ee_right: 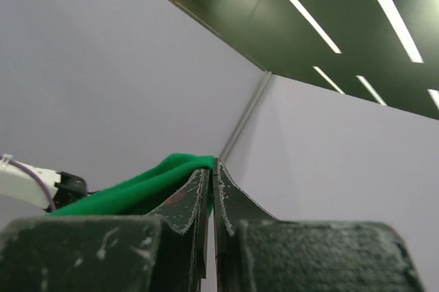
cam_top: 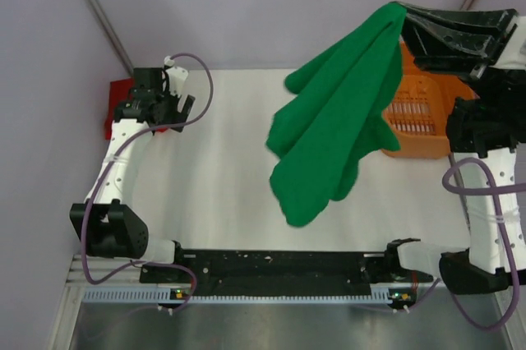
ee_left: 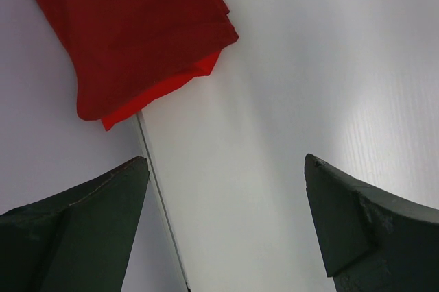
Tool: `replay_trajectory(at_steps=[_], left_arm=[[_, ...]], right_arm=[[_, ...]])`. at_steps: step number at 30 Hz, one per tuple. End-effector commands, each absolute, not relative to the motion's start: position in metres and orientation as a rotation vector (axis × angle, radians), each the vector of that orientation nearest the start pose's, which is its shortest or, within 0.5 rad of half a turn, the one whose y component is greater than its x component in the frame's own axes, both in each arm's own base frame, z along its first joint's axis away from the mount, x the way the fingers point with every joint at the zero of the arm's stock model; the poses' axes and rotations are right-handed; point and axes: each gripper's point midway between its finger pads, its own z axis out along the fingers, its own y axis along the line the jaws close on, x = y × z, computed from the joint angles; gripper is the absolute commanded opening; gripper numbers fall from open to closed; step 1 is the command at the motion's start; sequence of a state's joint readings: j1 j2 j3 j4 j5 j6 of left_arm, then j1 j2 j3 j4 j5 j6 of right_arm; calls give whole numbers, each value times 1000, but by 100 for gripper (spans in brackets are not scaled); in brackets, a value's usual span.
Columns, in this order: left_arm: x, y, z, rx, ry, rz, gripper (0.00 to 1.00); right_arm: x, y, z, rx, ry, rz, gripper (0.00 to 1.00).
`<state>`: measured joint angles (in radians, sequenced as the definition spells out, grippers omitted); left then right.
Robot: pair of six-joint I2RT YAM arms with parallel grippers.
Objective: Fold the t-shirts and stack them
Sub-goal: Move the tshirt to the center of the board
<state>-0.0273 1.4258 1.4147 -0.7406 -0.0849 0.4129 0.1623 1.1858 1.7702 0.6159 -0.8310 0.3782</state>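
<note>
White desk (cam_top: 222, 194) bears the dark red t-shirt (ee_left: 137, 31), apparently folded, far left of the orange basket (cam_top: 421, 124) by the released left tool (ee_left: 226, 165); the right tool (ee_right: 212, 167) grasps the unfolded green t-shirt (cam_top: 333, 124) aloft beside that basket, so 1 of 2 looks done.

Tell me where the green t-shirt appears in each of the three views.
Top external: the green t-shirt hangs right of centre.
Left wrist: not in it.
Right wrist: lower left, behind the shut jaws.
Shared landmark: the right gripper, shut on it, in the top and right wrist views.
</note>
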Motion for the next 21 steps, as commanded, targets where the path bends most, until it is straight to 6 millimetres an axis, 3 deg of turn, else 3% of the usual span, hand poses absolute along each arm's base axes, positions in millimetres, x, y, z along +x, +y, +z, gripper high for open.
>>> replay_trajectory(at_steps=[1, 4, 7, 13, 15, 18, 21], left_arm=[[391, 37, 259, 370, 2202, 400, 99], [394, 45, 261, 346, 2198, 457, 99], [396, 55, 262, 317, 2192, 519, 99], [397, 61, 256, 322, 2189, 569, 99], [398, 62, 252, 332, 2190, 574, 99], [397, 60, 245, 358, 2202, 565, 99], [395, 51, 236, 413, 2224, 509, 99]], right_arm=[[166, 200, 692, -862, 416, 870, 0], [224, 235, 657, -830, 568, 949, 0], [282, 275, 601, -849, 691, 1008, 0], [367, 339, 470, -1009, 836, 1231, 0], [420, 355, 412, -968, 1030, 1272, 0], [502, 354, 333, -798, 1346, 1176, 0], [579, 316, 277, -603, 1630, 697, 8]])
